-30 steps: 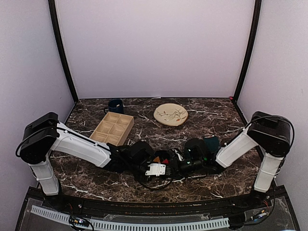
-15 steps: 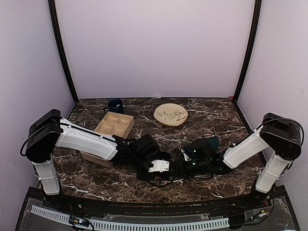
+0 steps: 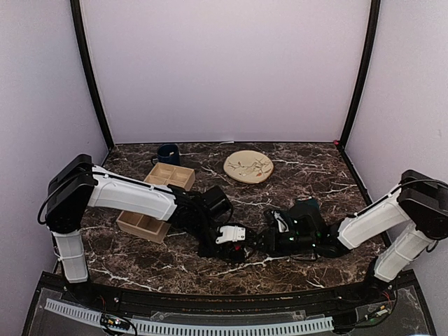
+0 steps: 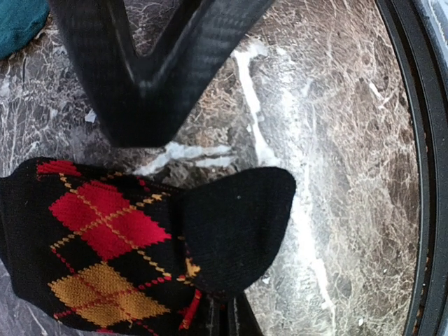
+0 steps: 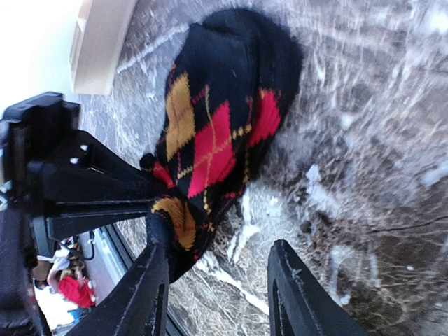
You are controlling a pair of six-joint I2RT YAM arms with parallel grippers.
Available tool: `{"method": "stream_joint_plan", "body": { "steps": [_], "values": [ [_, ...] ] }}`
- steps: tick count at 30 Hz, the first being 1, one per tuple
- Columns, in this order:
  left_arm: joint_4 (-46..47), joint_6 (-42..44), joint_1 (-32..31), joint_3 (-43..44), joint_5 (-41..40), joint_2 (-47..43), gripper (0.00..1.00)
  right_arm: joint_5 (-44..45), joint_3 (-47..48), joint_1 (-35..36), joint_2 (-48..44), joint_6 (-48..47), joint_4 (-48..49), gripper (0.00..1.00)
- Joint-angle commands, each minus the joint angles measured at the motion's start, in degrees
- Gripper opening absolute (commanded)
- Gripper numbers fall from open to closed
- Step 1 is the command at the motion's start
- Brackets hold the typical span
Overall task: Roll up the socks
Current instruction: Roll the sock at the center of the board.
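Now, stock as it lies, big to small. Marble-look table (image 3: 315, 168): dark w/ white veins. L arm (image 3: 133, 199): reaches in to near-ctr, further over than a sec ago. R arm (image 3: 378, 217): lies low along the near-R side, elbow swung outward & lower since. Wooden compartment tray (image 3: 171, 175): far-L, partly hidden behind L arm. Patterned plate (image 3: 248, 166): far-ctr, well apart from both arms. Teal sock pair (image 3: 306, 207): a lump just behind R wrist, apart from both grippers, prob. not yet rolled. Argyle sock pair (image 5: 210, 133): black w/ red & orange diamonds, on the table near-ctr btwn the two grippers, bunched into a short thick bundle w/ a black flap folded over one end. Dark blue mug (image 3: 168, 152): far-L corner, behind tray. L gripper (image 4: 225, 318): fingers pressed together, pinching one end of the argyle bundle. R gripper (image 5: 218, 245): the change is here. Jaws have just spread apart; one finger sits right by the bundle's end, touching or not can't tell, but no clamp. Judgement: R has let go, so only L holds the bundle, which looks loosely wound & could slacken w/o a second hold. Prob. a re-grip or tuck is due on the argyle; w/ teal still to do, task approx. under half done.
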Motion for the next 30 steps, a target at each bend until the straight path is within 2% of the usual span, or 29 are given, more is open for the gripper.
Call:
{"method": "stream_joint_plan", "body": {
  "steps": [1, 10, 18, 30],
  "values": [
    [-8.1, -1.9, 1.5, 2.3, 5.4, 2.1, 0.0, 6.4, -1.1, 1.4, -3.5, -4.4, 1.6, 0.44],
    [-13.6, -2.9, 4.8, 6.9, 11.6, 5.4, 0.0, 21.1, -1.1, 9.3, -7.6, -12.4, -4.3, 0.45],
    [-16.5, -3.5, 7.0, 9.4, 16.9, 8.3, 0.0, 29.5, -0.4, 15.2, -7.8, -17.2, -6.2, 0.47],
    [-20.8, -3.3, 8.7, 13.0, 22.4, 12.4, 0.0, 37.8, 6.6, 24.3, -6.2, -31.8, -11.4, 0.55]
  ]
}}
